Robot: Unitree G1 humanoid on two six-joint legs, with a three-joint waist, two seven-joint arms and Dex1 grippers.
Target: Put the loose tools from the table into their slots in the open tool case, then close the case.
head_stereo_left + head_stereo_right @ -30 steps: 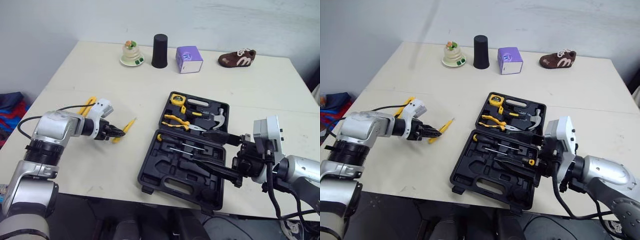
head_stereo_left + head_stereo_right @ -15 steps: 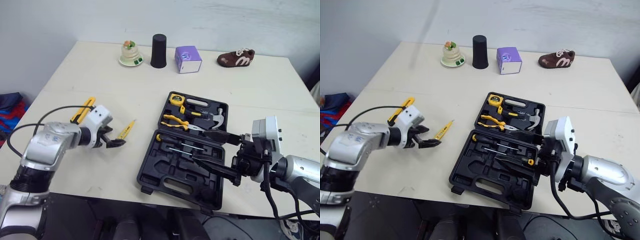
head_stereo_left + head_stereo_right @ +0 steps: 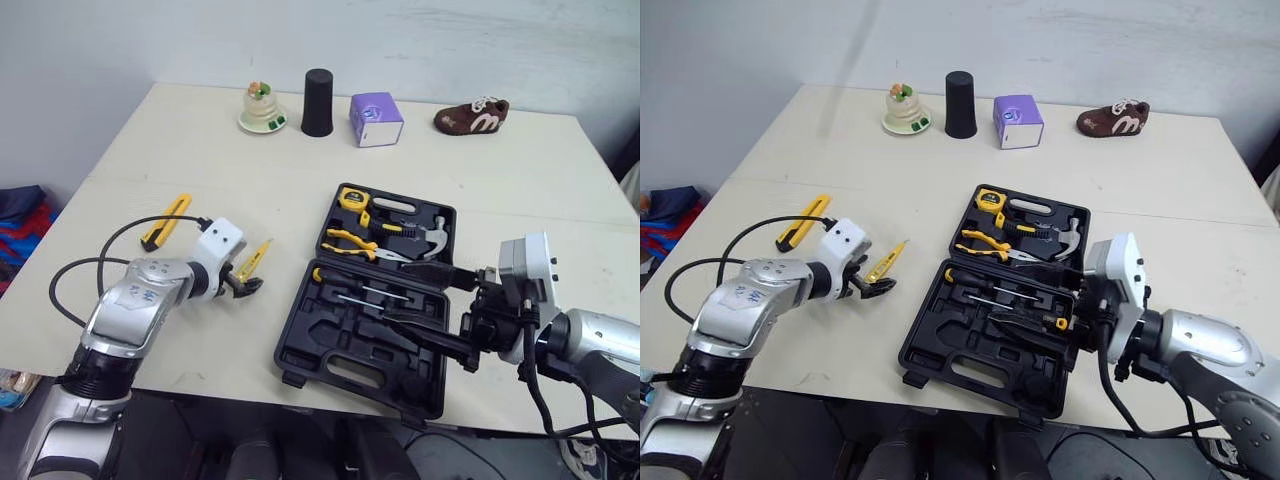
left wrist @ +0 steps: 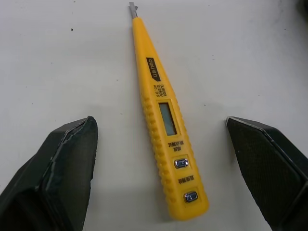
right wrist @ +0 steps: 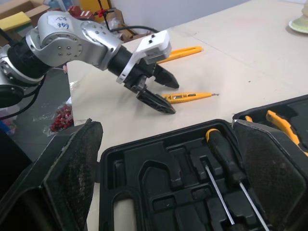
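- Tool case [image 3: 370, 310] — lies open on the near right of the table [image 3: 200, 150]. A tape measure [image 3: 352, 197], pliers [image 3: 352, 240] and a hammer [image 3: 430, 238] sit in its far half, two screwdrivers [image 5: 222, 153] in its near half.
- Hidden: the right gripper [image 3: 435, 305] covers part of the case's right side.
- Loose tools: a yellow tester pen [image 4: 163, 115] lies near the case's left side, and a yellow utility knife [image 3: 166, 207] farther left.
- Surface and room: cream table, pale wall. Along the far edge stand an ornament [image 3: 263, 107], a black cup [image 3: 319, 102], a purple box [image 3: 377, 119] and a brown shoe [image 3: 473, 116].
- Left gripper [image 3: 878, 288] — low over the table, fingers spread wide either side of the pen's butt end, touching nothing.
- Right gripper: reaches in from the right, fingers wide apart, empty.
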